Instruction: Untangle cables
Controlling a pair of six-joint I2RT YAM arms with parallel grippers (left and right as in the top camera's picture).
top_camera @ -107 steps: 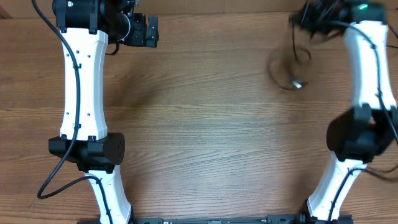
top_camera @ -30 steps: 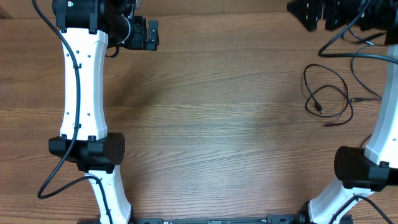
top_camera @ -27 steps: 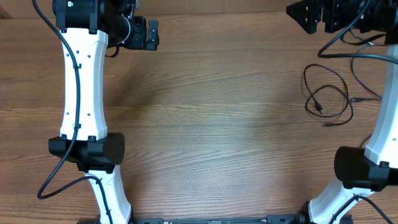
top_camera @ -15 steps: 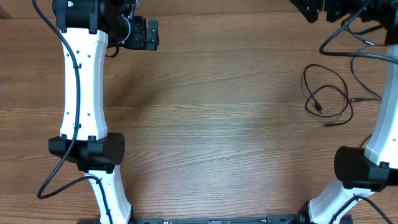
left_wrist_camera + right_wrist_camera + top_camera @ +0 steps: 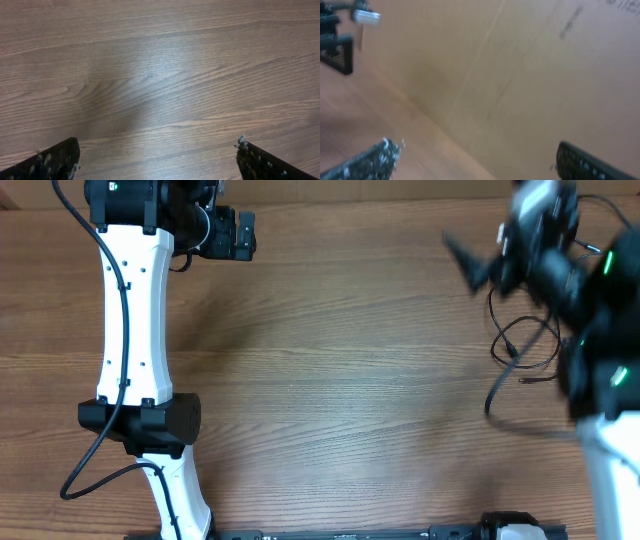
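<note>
Half a second on: swings the right tool (image 5: 477, 160) back from the top edge, blurred mid-sweep, above the cables (image 5: 510, 350), spread wide and gripping nothing. Leaves the cables lying loose on the counter (image 5: 350, 380) at right, loops overlapping, not yet separated. Suggests the right arm drawing back. Keeps the left tool (image 5: 156, 150) wide too, parked far left over bare wood.
</note>
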